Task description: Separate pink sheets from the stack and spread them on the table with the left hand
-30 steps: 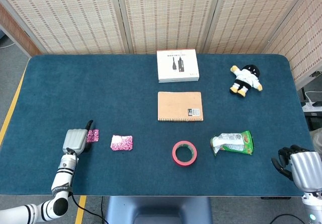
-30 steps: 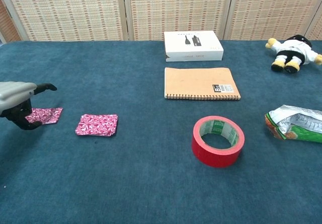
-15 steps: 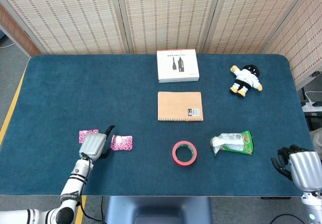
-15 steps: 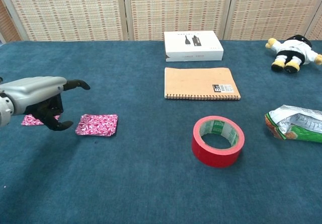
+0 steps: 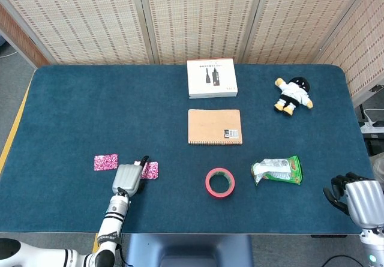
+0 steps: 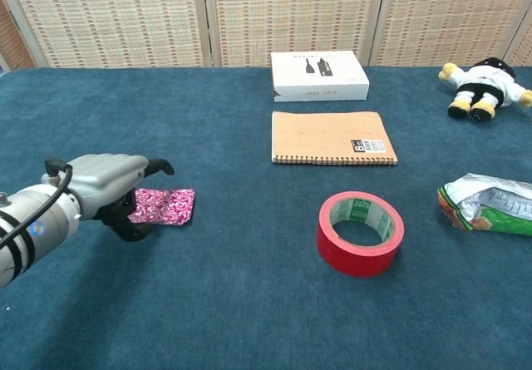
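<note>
A small stack of pink patterned sheets point(image 5: 150, 170) point(image 6: 169, 204) lies on the blue table near its front left. My left hand point(image 5: 128, 178) point(image 6: 110, 189) hovers at the stack's left edge, hiding part of it. Its fingers reach over the sheets and its thumb is down beside them, with nothing visibly held. One separate pink sheet point(image 5: 105, 162) lies flat to the left of the hand; the chest view hides it behind the hand. My right hand point(image 5: 355, 198) rests off the table's front right corner, holding nothing.
A red tape roll point(image 5: 219, 182) point(image 6: 359, 232) stands right of the stack. A green snack bag point(image 5: 276, 170), a brown notebook point(image 5: 215, 126), a white box point(image 5: 211, 78) and a plush doll point(image 5: 293, 95) lie further right and back. The table's front edge point(image 5: 180, 231) is close to the hand.
My left hand left the single sheet lying at the left and moved right to the stack, where it now covers the stack's left edge. The right hand has not moved.
</note>
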`<state>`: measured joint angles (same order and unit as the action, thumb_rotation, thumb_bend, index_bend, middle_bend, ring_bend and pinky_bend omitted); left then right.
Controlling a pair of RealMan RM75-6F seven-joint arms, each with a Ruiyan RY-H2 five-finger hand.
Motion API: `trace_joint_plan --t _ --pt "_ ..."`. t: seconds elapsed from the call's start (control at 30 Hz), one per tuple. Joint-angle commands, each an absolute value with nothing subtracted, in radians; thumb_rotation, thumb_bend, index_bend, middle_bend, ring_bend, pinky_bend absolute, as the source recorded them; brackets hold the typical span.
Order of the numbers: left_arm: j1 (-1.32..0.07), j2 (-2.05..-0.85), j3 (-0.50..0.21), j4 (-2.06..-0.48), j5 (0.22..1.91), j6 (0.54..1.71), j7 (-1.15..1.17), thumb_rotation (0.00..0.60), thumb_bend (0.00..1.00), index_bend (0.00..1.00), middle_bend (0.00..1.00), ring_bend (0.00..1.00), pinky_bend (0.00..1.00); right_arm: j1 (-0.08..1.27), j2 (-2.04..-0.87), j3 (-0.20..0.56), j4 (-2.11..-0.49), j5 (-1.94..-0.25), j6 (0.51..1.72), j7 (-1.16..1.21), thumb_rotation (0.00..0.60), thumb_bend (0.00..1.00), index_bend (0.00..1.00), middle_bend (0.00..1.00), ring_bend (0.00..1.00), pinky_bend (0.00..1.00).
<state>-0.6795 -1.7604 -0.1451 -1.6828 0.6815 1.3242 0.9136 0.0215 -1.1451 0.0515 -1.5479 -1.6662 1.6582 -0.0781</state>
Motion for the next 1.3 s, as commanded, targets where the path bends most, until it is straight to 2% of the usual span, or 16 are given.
trace_joint_plan --t 0.03,0.73,1.3 --pt "-0.687 -1.789 -0.151 -1.653 0.665 1.339 0.932 0.600 0.36 0.15 1.00 1.00 1.00 0.022 -1.145 0.051 -1.549 -1.666 1.657 -0.078 0.600 0.17 0.85 0.79 0.66 0.84" --pt "-0.708 -1.872 -0.186 -1.556 0.636 1.345 0.972 0.600 0.34 0.20 1.00 1.00 1.00 0.025 -1.140 0.049 -1.555 -1.664 1.646 -0.078 0.600 0.17 0.85 0.79 0.66 0.84" --pt "-0.698 -1.884 -0.188 -1.541 0.658 1.348 0.963 0.600 0.34 0.27 1.00 1.00 1.00 0.027 -1.139 0.045 -1.556 -1.666 1.643 -0.078 0.600 0.17 0.85 0.79 0.66 0.84"
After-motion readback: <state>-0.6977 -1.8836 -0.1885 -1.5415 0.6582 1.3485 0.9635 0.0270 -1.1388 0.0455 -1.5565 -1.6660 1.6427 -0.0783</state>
